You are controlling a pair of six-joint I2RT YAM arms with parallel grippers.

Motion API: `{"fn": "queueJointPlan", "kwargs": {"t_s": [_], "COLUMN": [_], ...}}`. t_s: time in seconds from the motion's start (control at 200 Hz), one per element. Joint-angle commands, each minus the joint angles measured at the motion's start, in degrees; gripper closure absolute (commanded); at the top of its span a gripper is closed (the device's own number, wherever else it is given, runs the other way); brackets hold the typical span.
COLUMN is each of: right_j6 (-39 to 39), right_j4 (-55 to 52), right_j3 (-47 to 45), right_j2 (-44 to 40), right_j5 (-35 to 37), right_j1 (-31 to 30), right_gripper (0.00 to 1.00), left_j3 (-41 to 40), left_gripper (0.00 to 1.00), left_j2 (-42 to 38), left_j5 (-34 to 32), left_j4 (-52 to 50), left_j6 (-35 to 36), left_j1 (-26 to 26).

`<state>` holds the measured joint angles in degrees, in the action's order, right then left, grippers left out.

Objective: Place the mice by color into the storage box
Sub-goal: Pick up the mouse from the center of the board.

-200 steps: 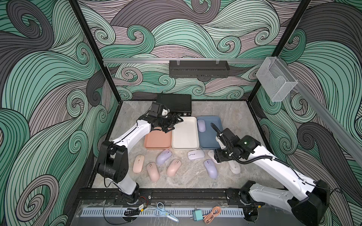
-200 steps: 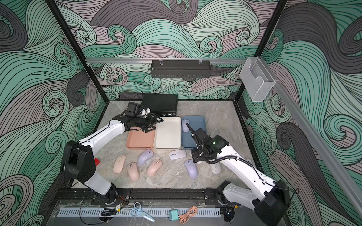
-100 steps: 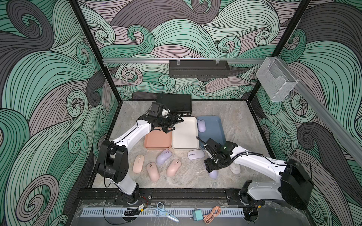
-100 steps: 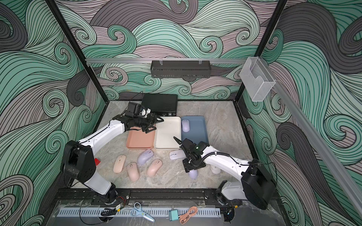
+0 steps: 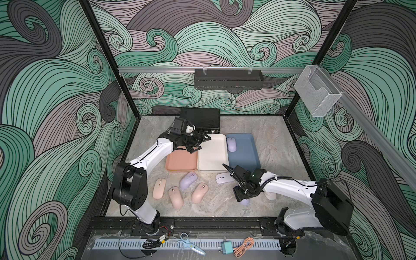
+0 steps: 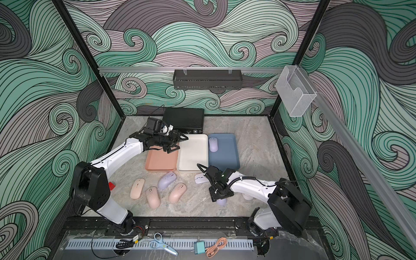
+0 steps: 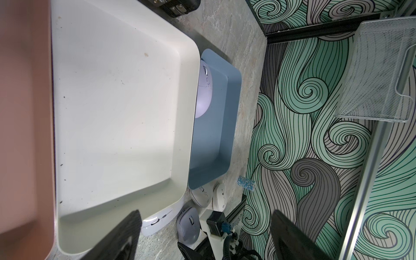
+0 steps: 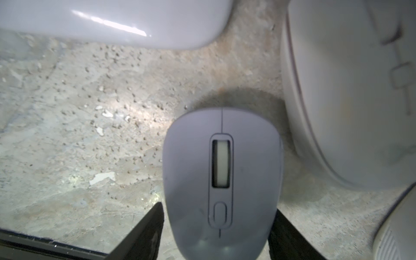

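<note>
My right gripper [image 8: 219, 236] points down at the table's front right, its fingers still open on both sides of a lavender mouse [image 8: 221, 180] that rests on the table [image 5: 245, 202]. Over the far ends of the salmon-pink tray [image 5: 181, 162] and the white tray [image 5: 212, 157], my left gripper [image 5: 202, 144] hangs open and empty. Another lavender mouse [image 5: 231, 144] lies in the slate-blue tray [image 5: 244, 155]. A third lavender mouse [image 5: 188, 180] and three pink mice [image 5: 176, 197] lie in front of the trays. A whitish mouse [image 5: 224, 179] lies beside my right arm, which half hides another [image 5: 270, 195].
A black case [image 5: 201, 119] stands behind the trays at the back wall. A clear bin [image 5: 317, 94] and a black shelf [image 5: 228, 78] hang on the walls. Scissors [image 5: 189, 244], a charger [image 5: 226, 248] and an orange cable lie outside the front rail.
My right arm swung from near the blue tray down to the front lavender mouse and set its fingers round it. The left arm has stayed put.
</note>
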<state>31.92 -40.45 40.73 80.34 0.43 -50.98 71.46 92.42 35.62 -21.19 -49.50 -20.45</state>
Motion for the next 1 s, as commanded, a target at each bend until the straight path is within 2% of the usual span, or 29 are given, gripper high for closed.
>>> {"fn": "queueJointPlan", "kwargs": {"t_s": [0.0, 0.21, 0.44, 0.996], "right_j6": [2.06, 2.8, 3.19, 3.22], "right_j4": [1.24, 1.55, 0.87, -8.69], "right_j3": [-0.54, -0.92, -0.51, 10.67], "right_j2": [1.25, 1.75, 0.34, -4.51], "right_j5": [3.16, 3.99, 4.6, 6.5], "right_j1": [-1.09, -2.39, -3.55, -6.67], "right_gripper": [0.31, 0.38, 0.4, 0.42], "left_j3": [1.09, 1.14, 1.09, 1.41], "left_gripper": [0.11, 0.11, 0.11, 0.12], "left_j2": [-0.27, -0.64, -0.58, -1.7], "left_j5": [1.38, 1.47, 1.41, 1.21], "left_j4": [0.23, 0.21, 0.35, -0.09], "left_j6": [0.45, 0.43, 0.54, 0.72], "left_j1": [-0.21, -0.21, -0.28, -0.19]}}
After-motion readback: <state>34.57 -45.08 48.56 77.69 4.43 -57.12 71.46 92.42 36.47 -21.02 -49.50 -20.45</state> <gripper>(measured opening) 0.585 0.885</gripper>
